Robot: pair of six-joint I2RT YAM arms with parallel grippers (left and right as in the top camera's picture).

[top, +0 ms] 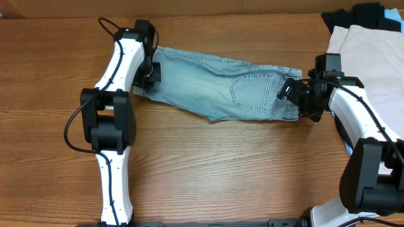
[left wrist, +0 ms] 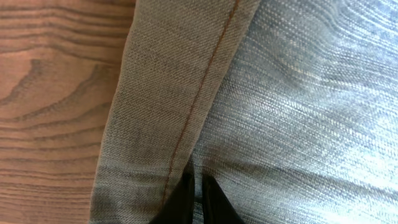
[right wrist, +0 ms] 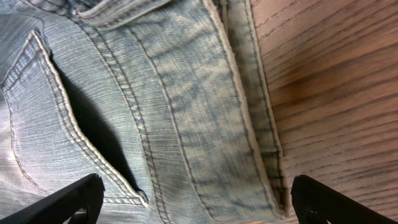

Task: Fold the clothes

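The faded light-blue denim shorts (top: 221, 85) lie folded lengthwise on the wooden table, leg hems at the left, waistband and back pocket at the right. My left gripper (top: 149, 70) is shut on the hemmed leg end; in the left wrist view its dark fingertips (left wrist: 198, 186) pinch a thin fold of denim (left wrist: 292, 93) beside the hem seam. My right gripper (top: 291, 94) is open wide over the waistband end; in the right wrist view its fingers (right wrist: 196, 199) straddle the waistband (right wrist: 205, 112), one over the pocket, one over bare wood.
A beige garment (top: 372, 57) lies at the table's right edge, with black and sky-blue garments (top: 360, 16) behind it. Bare wooden table (top: 221, 170) stretches in front of the shorts.
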